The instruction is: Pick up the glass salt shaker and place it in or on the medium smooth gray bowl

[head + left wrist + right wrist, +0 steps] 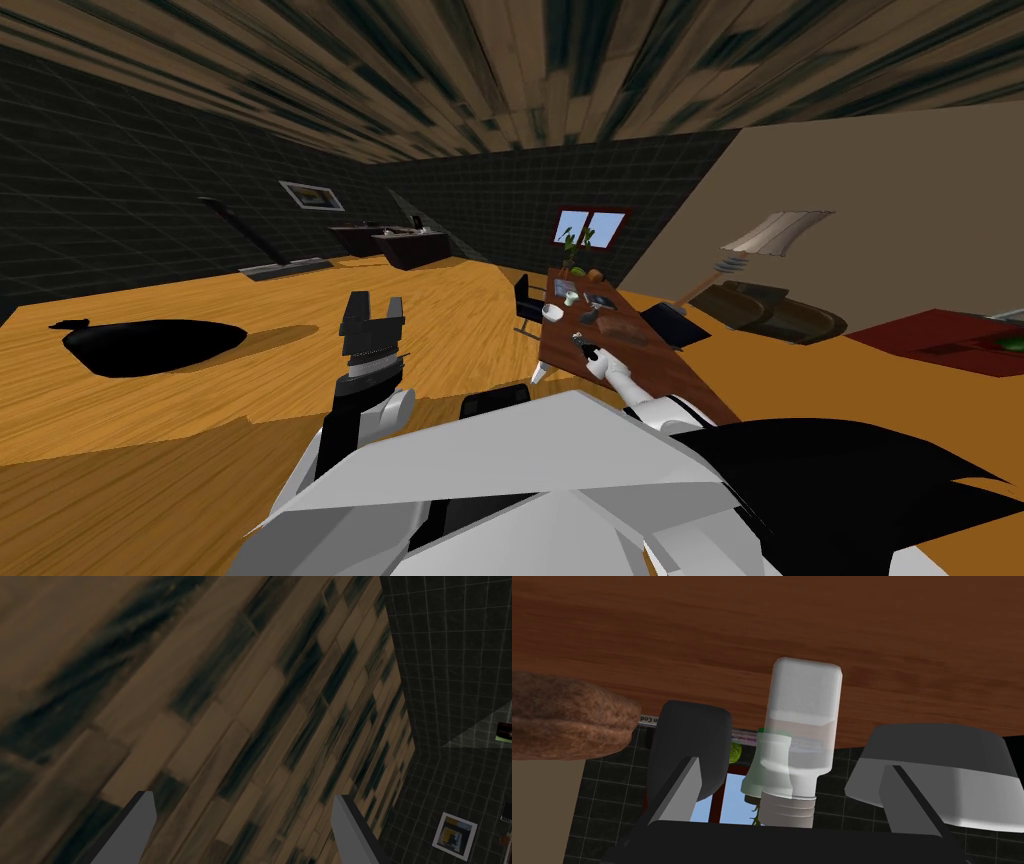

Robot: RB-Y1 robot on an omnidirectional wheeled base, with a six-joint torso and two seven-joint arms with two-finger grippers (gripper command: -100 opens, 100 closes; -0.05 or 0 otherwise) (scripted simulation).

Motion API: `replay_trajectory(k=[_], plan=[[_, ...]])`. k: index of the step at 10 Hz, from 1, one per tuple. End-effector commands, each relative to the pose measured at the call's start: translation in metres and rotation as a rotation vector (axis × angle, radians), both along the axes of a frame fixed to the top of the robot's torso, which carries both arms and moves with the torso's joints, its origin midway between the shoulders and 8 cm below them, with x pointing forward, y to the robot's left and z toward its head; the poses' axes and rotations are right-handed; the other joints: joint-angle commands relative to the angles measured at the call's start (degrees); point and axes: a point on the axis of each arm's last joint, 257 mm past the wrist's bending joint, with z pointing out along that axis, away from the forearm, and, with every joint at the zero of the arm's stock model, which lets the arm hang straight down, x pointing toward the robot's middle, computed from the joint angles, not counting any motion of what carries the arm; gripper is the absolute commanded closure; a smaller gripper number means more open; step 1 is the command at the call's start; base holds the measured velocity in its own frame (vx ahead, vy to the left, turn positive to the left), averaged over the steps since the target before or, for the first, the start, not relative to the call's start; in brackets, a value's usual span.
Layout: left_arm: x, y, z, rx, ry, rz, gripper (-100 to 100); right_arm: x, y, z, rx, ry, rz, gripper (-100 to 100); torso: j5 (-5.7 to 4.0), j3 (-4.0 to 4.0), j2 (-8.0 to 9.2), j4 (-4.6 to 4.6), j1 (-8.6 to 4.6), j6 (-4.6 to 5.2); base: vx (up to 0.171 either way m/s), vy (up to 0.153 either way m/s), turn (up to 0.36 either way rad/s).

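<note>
Salt shaker (802, 726) stands on the brown table (762, 626), dead centre in the right gripper (794, 763). Left gripper (375, 305) is up over the floor, fingers apart. The right one's fingers are spread too, clear of the shaker, with what looks like the grey bowl (937, 746) just past one finger.

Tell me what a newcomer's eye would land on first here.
The pale translucent shaker stands on the brown wooden table, right between the open fingers of the right gripper. The left gripper hangs raised and open near a black patch on the floor.
</note>
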Motion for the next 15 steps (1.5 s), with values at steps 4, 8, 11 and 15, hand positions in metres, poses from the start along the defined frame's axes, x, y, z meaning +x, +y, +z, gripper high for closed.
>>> replay_trajectory(k=[4,8,11,15], plan=[[0.000,0.000,0.000,0.000,0.000,0.000,0,-0.003,0.008,-0.010,-0.016,0.024,0.020,-100,-0.02,0.14,0.25,0.05,-0.10,0.02,0.046,0.004,-0.024],[0.000,0.000,0.000,0.000,0.000,0.000,0,-0.003,0.009,-0.012,-0.016,0.025,0.021,100,-0.05,0.12,0.21,0.04,-0.20,0.02,0.052,-0.031,-0.043],[0.000,0.000,0.000,0.000,0.000,0.000,0,-0.003,0.010,-0.012,-0.015,0.023,0.021,100,-0.05,0.14,0.27,0.03,-0.19,0.02,0.000,0.000,0.000],[0.000,0.000,0.000,0.000,0.000,0.000,0,-0.004,-0.003,-0.006,-0.018,0.023,0.006,100,-0.07,0.29,0.57,0.07,0.02,-0.07,-0.059,0.035,0.080]])
